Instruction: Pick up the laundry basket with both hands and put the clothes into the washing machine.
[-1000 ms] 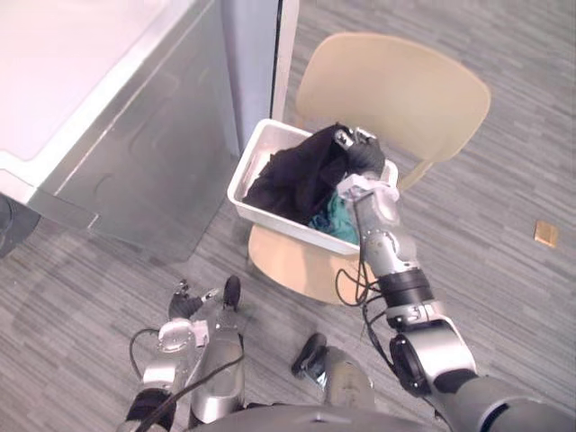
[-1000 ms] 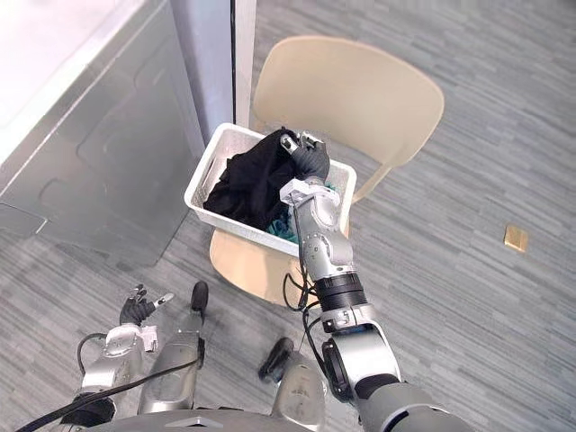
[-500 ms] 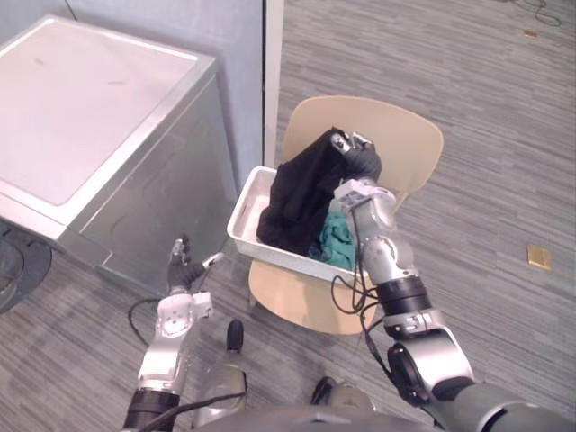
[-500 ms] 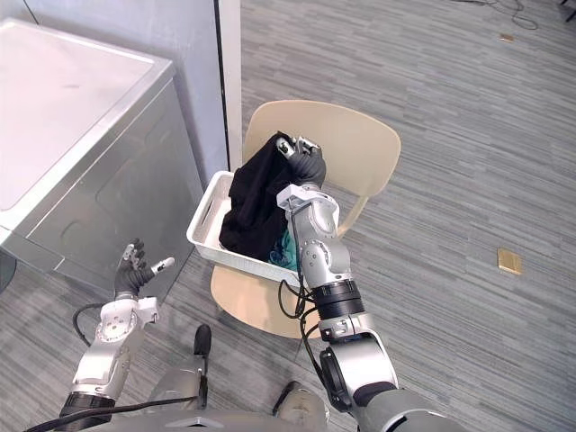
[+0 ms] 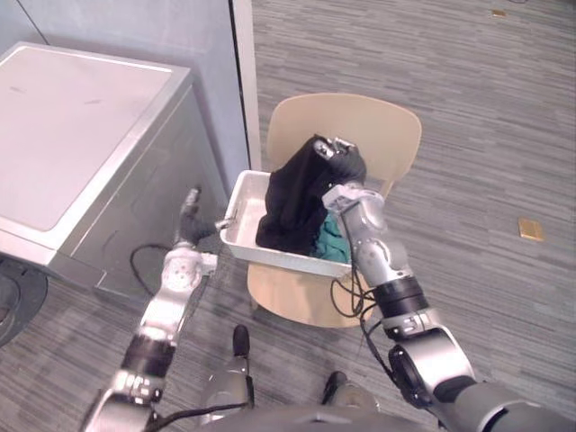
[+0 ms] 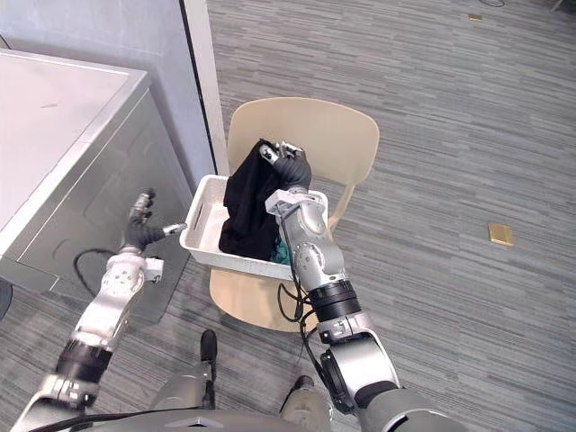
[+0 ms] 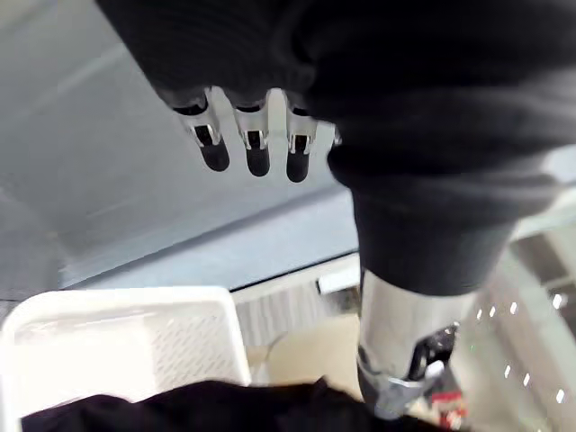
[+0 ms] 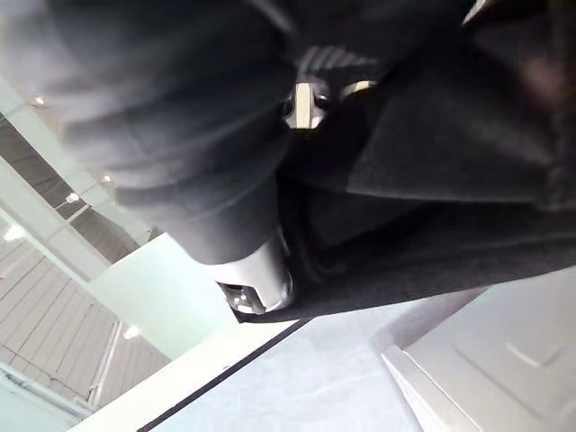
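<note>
Washing machine stood at the robot's left, its grey lid down, with a beige chair beside it. On the chair seat sat the white laundry basket, one short end towards the machine. A black garment hung from the right hand above the basket, its lower part piled inside over a teal cloth. The right hand's fingers were curled over the garment's top edge, gripping it.

The left hand hovered just beside the basket's near short end, between basket and machine, holding nothing. The eye views could not settle whether its thumb touched the rim. The left wrist view showed its fingers relaxed and apart from the basket's white rim. The right wrist view showed black cloth bunched against that hand's thumb. A small tan square lay on the floor well apart, at the right.
</note>
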Motion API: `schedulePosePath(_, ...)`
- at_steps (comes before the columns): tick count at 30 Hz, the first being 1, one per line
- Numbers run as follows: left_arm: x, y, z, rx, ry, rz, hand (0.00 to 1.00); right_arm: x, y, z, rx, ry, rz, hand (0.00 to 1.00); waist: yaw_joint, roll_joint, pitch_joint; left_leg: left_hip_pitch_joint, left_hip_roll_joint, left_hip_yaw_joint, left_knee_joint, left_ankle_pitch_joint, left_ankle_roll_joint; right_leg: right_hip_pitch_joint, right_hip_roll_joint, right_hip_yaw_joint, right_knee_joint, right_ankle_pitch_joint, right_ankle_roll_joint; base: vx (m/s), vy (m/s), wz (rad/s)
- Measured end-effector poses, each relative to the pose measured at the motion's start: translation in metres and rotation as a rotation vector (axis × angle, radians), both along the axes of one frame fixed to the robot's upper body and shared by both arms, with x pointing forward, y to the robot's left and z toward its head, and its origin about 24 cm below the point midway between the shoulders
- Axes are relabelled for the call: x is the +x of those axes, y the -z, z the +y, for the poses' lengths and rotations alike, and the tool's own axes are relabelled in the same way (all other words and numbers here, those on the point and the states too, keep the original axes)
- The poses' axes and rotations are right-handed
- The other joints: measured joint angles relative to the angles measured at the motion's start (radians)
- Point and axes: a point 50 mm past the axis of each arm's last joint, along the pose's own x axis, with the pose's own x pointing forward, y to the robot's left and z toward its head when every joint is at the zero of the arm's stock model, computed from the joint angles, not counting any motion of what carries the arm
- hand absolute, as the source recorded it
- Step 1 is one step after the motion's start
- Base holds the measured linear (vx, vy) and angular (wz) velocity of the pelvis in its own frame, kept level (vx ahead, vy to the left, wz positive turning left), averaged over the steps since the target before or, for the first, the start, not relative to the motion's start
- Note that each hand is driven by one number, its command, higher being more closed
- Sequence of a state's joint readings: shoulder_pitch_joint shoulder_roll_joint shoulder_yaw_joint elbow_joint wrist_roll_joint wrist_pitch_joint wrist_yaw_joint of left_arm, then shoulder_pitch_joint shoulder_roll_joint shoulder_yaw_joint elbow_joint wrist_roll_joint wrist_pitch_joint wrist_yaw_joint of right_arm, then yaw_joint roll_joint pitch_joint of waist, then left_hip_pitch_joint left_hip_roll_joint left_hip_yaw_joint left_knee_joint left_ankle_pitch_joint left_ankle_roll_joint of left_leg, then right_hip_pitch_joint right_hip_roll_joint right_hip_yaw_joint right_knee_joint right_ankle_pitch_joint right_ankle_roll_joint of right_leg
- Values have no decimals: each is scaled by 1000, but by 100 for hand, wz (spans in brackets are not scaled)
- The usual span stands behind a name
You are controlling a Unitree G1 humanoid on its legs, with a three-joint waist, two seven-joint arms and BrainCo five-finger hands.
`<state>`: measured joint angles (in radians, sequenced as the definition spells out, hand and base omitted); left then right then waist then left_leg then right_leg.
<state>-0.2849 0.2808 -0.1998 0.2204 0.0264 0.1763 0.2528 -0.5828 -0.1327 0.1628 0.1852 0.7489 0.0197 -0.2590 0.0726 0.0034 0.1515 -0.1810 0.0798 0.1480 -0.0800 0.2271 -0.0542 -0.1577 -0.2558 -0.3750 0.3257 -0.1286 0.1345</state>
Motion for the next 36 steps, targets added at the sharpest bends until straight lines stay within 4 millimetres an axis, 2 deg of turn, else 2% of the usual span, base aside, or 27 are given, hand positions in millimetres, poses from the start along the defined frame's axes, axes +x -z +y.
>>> schedulePosePath(4, 16, 4, -6, 123, 98, 69, 0, -2, -1, 11, -23, -58, -17, 100, -17, -9, 0, -26, 11, 41, 0, 3, 0, -55, 15, 40, -1, 23, -6, -27, -41, -32)
schedulePosePath(7, 34, -5, -12, 224, 171, 84, 0, -3, -6, 18, -35, -92, -40, 100, -33, -34, 16, -52, 24, 59, 0, 10, 0, -97, 27, 67, -8, 48, -13, -44, -37, -31)
schedulePosePath(11, 49, -16, -16, 326, 215, 93, 0, -2, -21, 30, -41, -130, -87, 100, -50, -63, 36, -87, 40, 83, 1, 13, -5, -143, 46, 92, -26, 79, -19, -58, -33, -22)
schedulePosePath(14, 62, -29, -23, 389, 234, 72, 0, -1, -38, 42, -50, -167, -144, 100, -52, -73, 82, -94, 41, 96, 1, 18, -5, -162, 47, 109, -23, 86, -21, -40, -27, -12)
schedulePosePath(15, 68, -39, -25, 404, 229, 49, 0, -2, -47, 46, -49, -178, -178, 100, -56, -74, 106, -100, 41, 96, 1, 20, -6, -168, 48, 111, -22, 89, -22, -51, -28, -4)
schedulePosePath(19, 84, -69, -31, 416, 204, -18, 0, -8, -71, 67, -6, -246, -257, 100, -65, -83, 160, -137, 46, 106, 2, 32, 0, -213, 53, 121, -23, 108, -24, -13, -42, -9)
schedulePosePath(23, 92, -84, -32, 371, 118, -64, 0, -19, -87, 88, 7, -315, -326, 100, -74, -94, 193, -156, 51, 135, 2, 42, 14, -239, 69, 148, -50, 131, -26, 31, -57, -21)
schedulePosePath(25, 93, -88, -35, 344, 84, -85, 0, -22, -90, 90, 27, -320, -347, 100, -82, -96, 202, -160, 51, 136, 2, 41, 13, -239, 71, 148, -58, 134, -26, 55, -57, -5)
schedulePosePath(30, 92, -99, -59, 220, 1, -173, 0, -25, -98, 93, 63, -296, -374, 100, -93, -99, 223, -170, 54, 139, 2, 36, 10, -250, 77, 152, -64, 134, -26, 42, -51, -3)
schedulePosePath(31, 91, -98, -63, 180, -18, -178, 100, -26, -101, 95, 64, -300, -388, 100, -94, -99, 224, -172, 55, 140, 2, 35, 8, -252, 79, 153, -64, 134, -26, 41, -55, -5)
schedulePosePath(36, 85, -100, -84, -7, -28, -195, 100, -28, -100, 99, 66, -291, -379, 100, -95, -99, 226, -171, 60, 141, 2, 32, 5, -253, 85, 153, -62, 132, -28, 35, -56, -2)
